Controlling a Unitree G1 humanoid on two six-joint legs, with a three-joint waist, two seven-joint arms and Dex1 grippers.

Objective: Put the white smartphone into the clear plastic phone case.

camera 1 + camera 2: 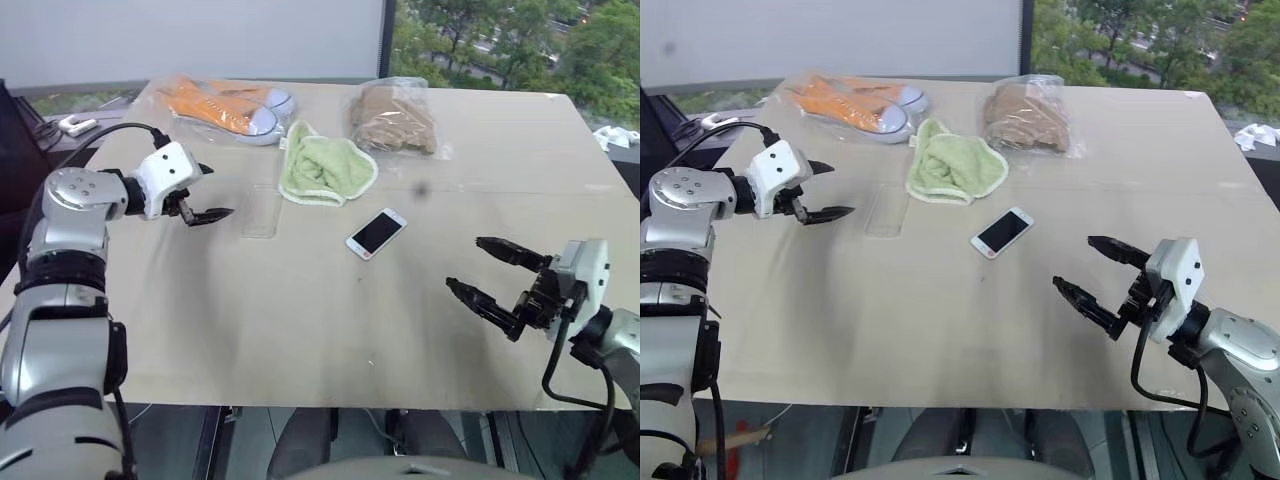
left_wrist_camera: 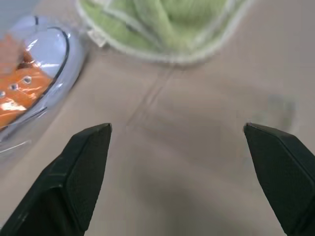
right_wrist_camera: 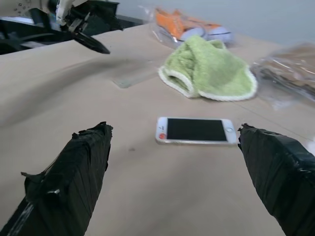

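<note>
Phone case [image 1: 259, 212], clear and hard to make out, lies flat on my table [image 1: 300, 320] just ahead of my left gripper [image 1: 205, 195], whose jaws stand wide apart with nothing in them. Beyond it I see bagged orange shoes [image 1: 225, 105], then a green cloth [image 1: 325, 168] touching nothing of the case, and a bagged tan item [image 1: 393, 118]. The white phone [image 1: 376, 232] lies screen up mid-table, apart from the case. My right gripper [image 1: 480, 268] hovers near it, jaws spread, empty.
</note>
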